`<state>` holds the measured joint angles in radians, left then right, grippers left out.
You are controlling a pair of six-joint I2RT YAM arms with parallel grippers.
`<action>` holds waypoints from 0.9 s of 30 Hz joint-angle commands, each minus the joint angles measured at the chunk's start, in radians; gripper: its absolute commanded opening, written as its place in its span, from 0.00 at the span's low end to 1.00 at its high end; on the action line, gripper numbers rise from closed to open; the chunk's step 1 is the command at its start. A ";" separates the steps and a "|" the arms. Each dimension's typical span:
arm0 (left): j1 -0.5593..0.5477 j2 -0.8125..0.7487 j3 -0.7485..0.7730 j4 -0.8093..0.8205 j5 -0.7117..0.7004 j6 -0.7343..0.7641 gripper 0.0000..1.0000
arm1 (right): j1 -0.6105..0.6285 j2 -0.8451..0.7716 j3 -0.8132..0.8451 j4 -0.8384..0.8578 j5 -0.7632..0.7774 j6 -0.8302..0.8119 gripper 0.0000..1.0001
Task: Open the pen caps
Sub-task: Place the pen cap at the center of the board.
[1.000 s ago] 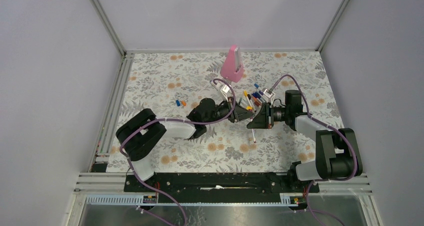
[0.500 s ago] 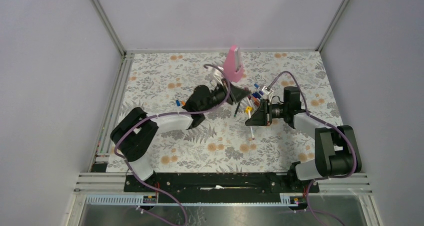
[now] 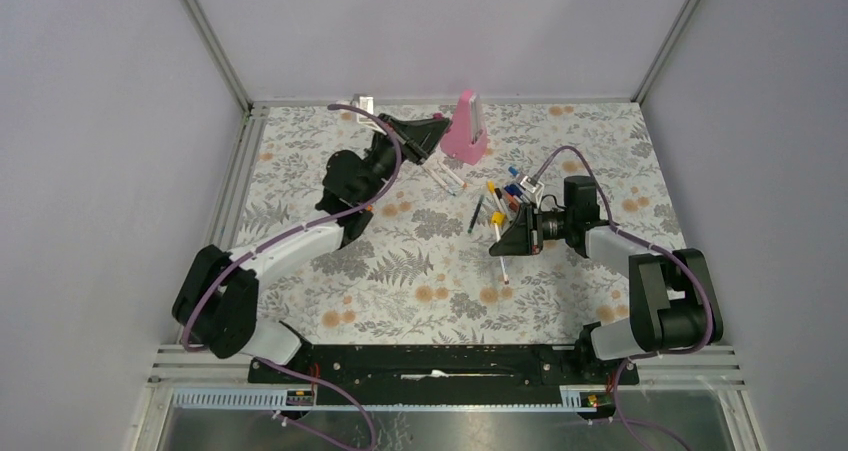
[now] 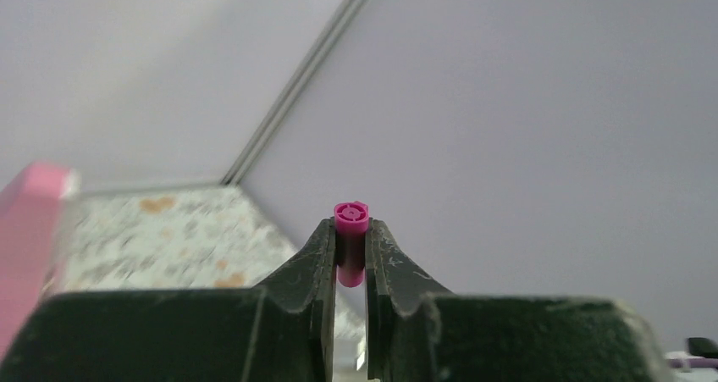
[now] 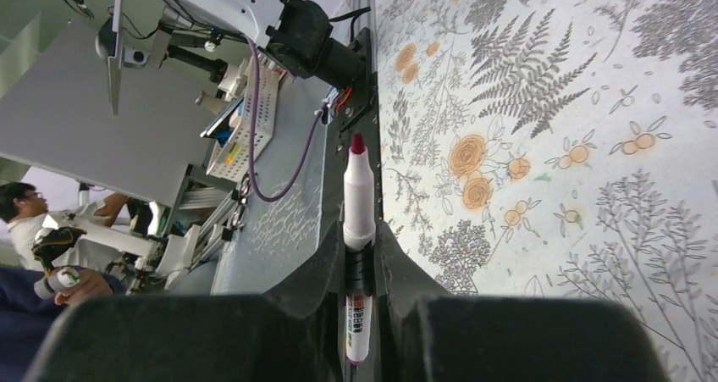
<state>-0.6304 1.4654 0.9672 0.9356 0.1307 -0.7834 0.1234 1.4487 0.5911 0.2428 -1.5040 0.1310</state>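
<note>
Pinching a small magenta cylindrical plastic pen cap (image 4: 351, 216) in the left gripper (image 4: 350, 228), both black fingers pressing on its sides, the round closed end poking out past the fingertips. Holding that cap up off the flower-printed tablecloth (image 3: 400, 271), at the far side of the table, near the tall pink wedge-shaped object (image 3: 466, 126), the left arm stretching out from its base toward the back wall. Clamping a thin white marker barrel (image 5: 358, 200) in the right gripper (image 5: 360, 248), jaws squeezing tight on the printed middle part. Showing an uncapped dark red nib (image 5: 357, 143) at the barrel's free end. Holding this barrel low over the cloth near the table's middle, nib end pointing toward the near edge. Lying just behind the right gripper in a loose pile of markers (image 3: 512, 191): more white barrels with blue, orange, red and yellow caps among them, too small to count. Lying apart from the pile, between it and the pink wedge, two more white pens (image 3: 446, 177). Resting just left of the pile, a thin dark pen (image 3: 477, 214)
</note>
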 commanded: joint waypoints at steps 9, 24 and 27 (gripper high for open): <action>0.066 -0.224 -0.163 -0.869 -0.278 0.024 0.00 | -0.096 -0.102 0.097 -0.389 0.219 -0.391 0.00; 0.074 0.169 0.183 -1.269 -0.614 -0.002 0.00 | -0.109 -0.087 0.112 -0.442 0.296 -0.441 0.00; 0.086 0.247 0.237 -1.292 -0.617 0.004 0.00 | -0.111 -0.087 0.112 -0.442 0.295 -0.441 0.00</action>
<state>-0.5594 1.6478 1.1194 -0.3161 -0.4263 -0.7937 0.0189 1.3682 0.6689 -0.1837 -1.2121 -0.2806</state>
